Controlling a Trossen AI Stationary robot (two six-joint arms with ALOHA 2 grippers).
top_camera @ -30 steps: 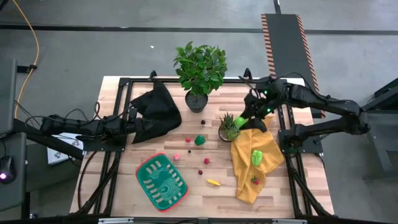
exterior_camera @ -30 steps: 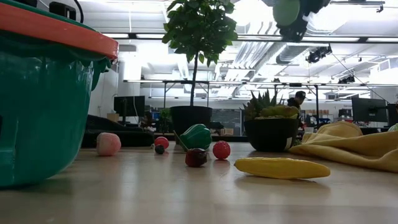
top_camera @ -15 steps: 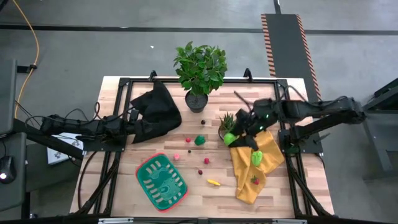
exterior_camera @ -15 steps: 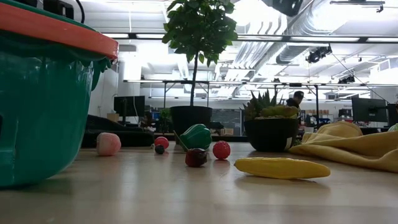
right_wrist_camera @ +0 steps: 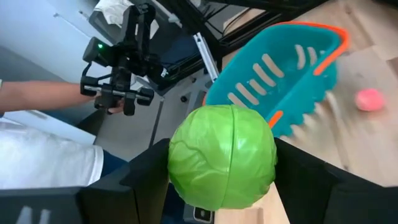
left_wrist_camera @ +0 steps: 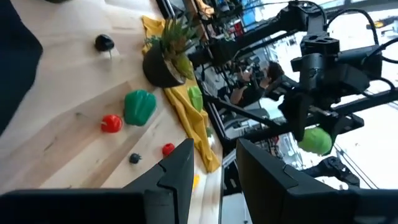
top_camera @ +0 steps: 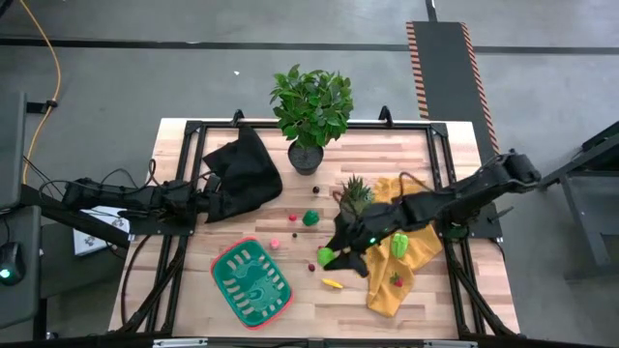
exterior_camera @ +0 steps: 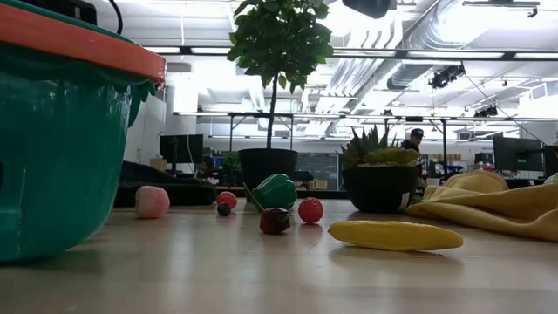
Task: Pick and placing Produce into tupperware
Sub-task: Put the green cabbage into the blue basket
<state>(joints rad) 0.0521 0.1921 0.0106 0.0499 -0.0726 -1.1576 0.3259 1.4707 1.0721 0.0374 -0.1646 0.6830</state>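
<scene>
The right gripper point(top_camera: 329, 256) is clenched on a green toy cabbage point(right_wrist_camera: 222, 155), holding it above the table just beside the tupperware point(top_camera: 251, 282), on the side toward the yellow cloth point(top_camera: 397, 275). The tupperware, green with a red rim, holds no produce. A yellow toy banana point(top_camera: 332, 283) lies just below the cabbage. The left gripper point(left_wrist_camera: 211, 171) waits, partly parted and holding nothing, by the black cloth point(top_camera: 242, 174), well apart from the tupperware.

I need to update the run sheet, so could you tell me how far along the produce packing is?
Done: nothing yet; the tupperware looks empty. In hand: the right gripper carries a green cabbage toward it. Left: the yellow piece, green pepper, small red and pink pieces, and two on the yellow cloth.
</scene>
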